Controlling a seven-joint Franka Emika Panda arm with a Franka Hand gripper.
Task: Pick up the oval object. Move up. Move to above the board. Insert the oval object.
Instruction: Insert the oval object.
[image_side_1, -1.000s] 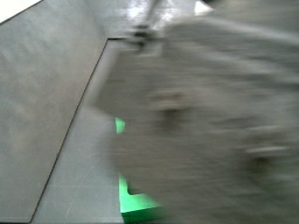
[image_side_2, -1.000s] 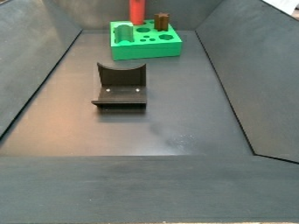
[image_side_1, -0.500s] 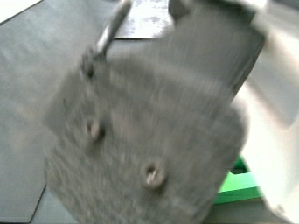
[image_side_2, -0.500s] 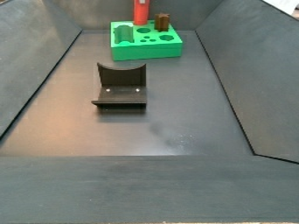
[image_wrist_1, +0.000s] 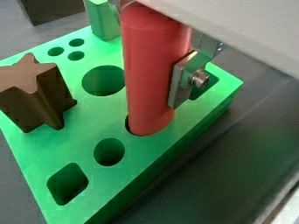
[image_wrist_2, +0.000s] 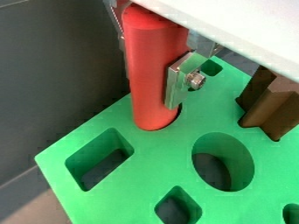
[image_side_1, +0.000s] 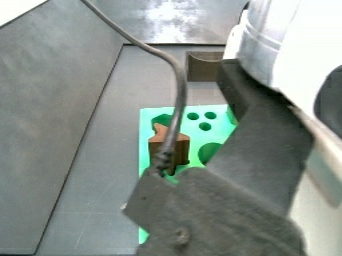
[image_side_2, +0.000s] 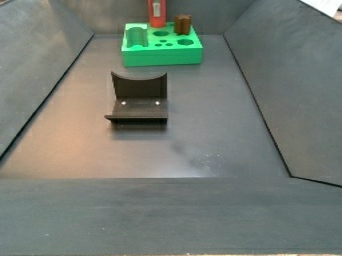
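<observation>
Red oval object (image_wrist_1: 155, 74) upright, clamped in jaws of gripper (image_wrist_2: 158, 70), its lower end already entering a hole in the board (image_wrist_1: 176, 149), w/ brown star block (image_wrist_1: 31, 92) seated at ~9 o'clock of it in a wrist view. Step: insertion, late stage. Next: prob push straight down till seated, then release. Fixture (image_side_2: 138, 97) well apart from the board.
</observation>
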